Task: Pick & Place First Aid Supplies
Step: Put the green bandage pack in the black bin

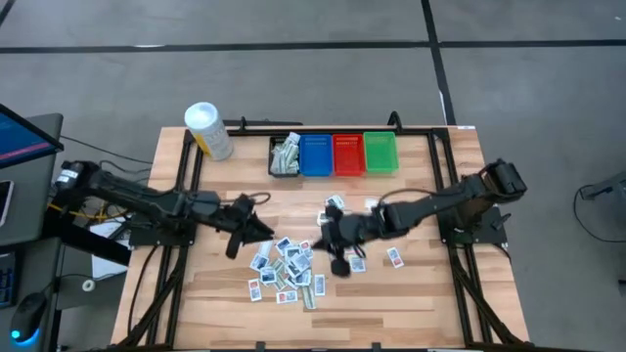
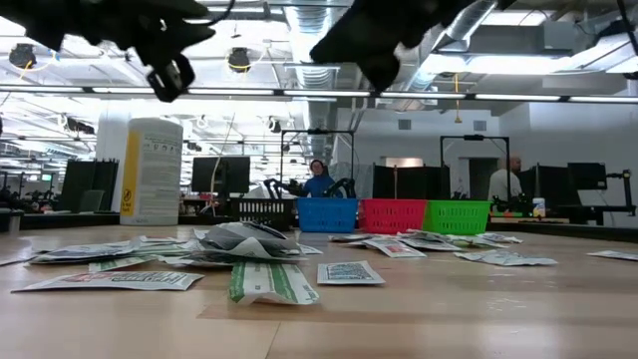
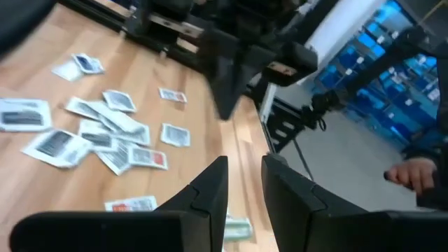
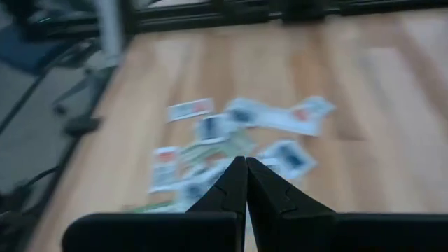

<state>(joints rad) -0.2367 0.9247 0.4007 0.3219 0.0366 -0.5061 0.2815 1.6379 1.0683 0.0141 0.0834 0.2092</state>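
Note:
The first aid supplies (image 1: 284,269) are several small flat packets lying loose on the wooden table's middle and near part; they also show in the low view (image 2: 249,244) and both wrist views (image 3: 105,129) (image 4: 238,126). My left gripper (image 1: 256,227) hovers above the table just left of the heap, its fingers (image 3: 210,189) a little apart with nothing between them. My right gripper (image 1: 333,242) hovers over the heap's right side, its fingers (image 4: 234,178) shut together and empty. In the low view both grippers (image 2: 169,72) (image 2: 379,68) hang well above the packets.
At the far edge stand a black bin (image 1: 285,156) with some packets in it, a blue bin (image 1: 316,154), a red bin (image 1: 348,154) and a green bin (image 1: 380,153). A white tub (image 1: 207,130) stands far left. A person's hand (image 3: 413,175) shows beyond the table.

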